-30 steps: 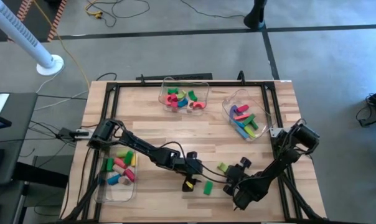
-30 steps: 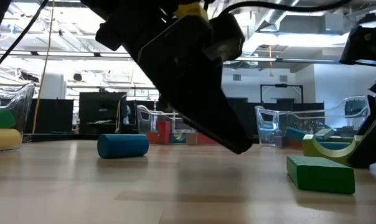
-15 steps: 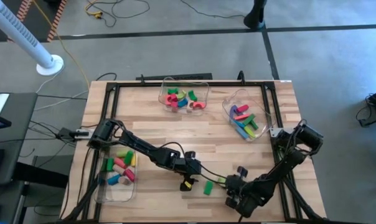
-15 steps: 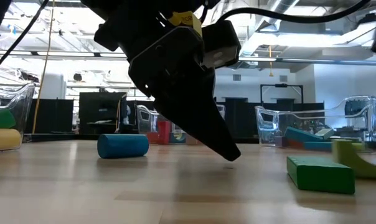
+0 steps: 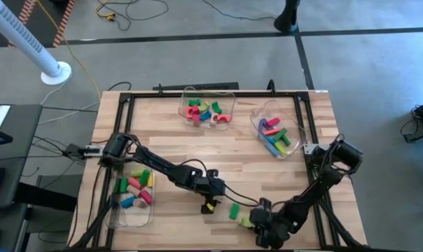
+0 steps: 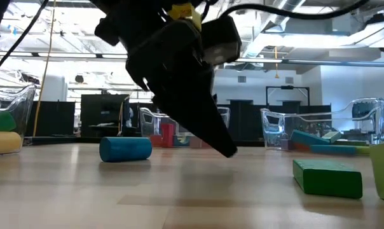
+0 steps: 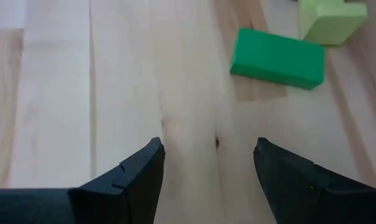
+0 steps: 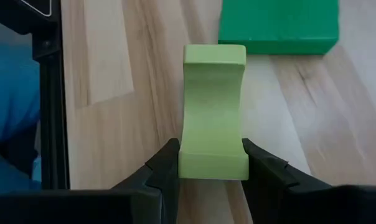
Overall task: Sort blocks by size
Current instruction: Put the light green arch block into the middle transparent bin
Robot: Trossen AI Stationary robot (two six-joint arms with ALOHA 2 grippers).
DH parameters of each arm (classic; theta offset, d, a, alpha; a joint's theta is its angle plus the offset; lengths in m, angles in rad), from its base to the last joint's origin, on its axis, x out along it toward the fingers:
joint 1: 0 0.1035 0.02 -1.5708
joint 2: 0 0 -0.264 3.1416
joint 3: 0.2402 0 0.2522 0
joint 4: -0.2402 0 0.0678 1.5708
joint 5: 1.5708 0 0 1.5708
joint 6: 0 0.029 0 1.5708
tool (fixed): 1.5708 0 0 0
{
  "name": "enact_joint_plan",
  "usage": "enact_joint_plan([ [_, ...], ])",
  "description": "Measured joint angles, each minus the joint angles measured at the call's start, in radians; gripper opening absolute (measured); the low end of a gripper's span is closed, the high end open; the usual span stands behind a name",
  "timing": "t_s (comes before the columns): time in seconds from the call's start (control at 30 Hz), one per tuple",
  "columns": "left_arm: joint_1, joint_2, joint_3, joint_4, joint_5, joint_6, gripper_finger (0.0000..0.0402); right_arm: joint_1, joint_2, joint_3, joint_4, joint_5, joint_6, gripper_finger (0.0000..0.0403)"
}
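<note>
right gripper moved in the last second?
Yes. The right gripper, shut on the light green block, slid toward the near table edge, past the dark green block.

Three clear bins (image 5: 209, 105) on a wooden table (image 5: 162, 143).

The surface (image 5: 211, 150) is viewed from overhead and at tabletop level; the dark green block (image 7: 276, 58) is shared by both close wrist views.

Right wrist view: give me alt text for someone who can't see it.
The right gripper has its jaws closed on a light green arch block, held just above the wooden table. A darker green rectangular block lies flat on the table just beyond it.
</note>
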Motion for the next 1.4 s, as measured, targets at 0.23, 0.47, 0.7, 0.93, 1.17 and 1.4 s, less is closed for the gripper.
enact_joint_plan([
  [0.23,0.000,-0.079,0.000,-0.059,-0.010,0.034,0.0237,-0.095,-0.001,0.002,-0.015,-0.022,-0.147,0.0160],
  [0.47,0.000,-0.158,0.001,-0.094,-0.011,0.038,0.0237,-0.218,0.002,0.000,-0.007,0.021,-0.325,0.0160],
  [0.7,0.000,-0.186,0.001,-0.130,-0.046,0.053,0.0237,-0.299,0.003,-0.001,-0.003,0.027,-0.453,0.0160],
  [0.93,0.002,-0.185,0.001,-0.178,-0.053,0.068,0.0237,-0.312,0.005,0.019,0.008,0.030,-0.519,0.0160],
  [1.17,-0.011,-0.188,0.001,-0.155,-0.037,0.097,0.0237,-0.311,-0.006,0.062,-0.026,0.028,-0.524,0.0160],
  [1.4,-0.035,-0.226,0.001,-0.171,-0.032,0.131,0.0237,-0.300,-0.079,0.087,-0.067,0.089,-0.546,0.0160],
])
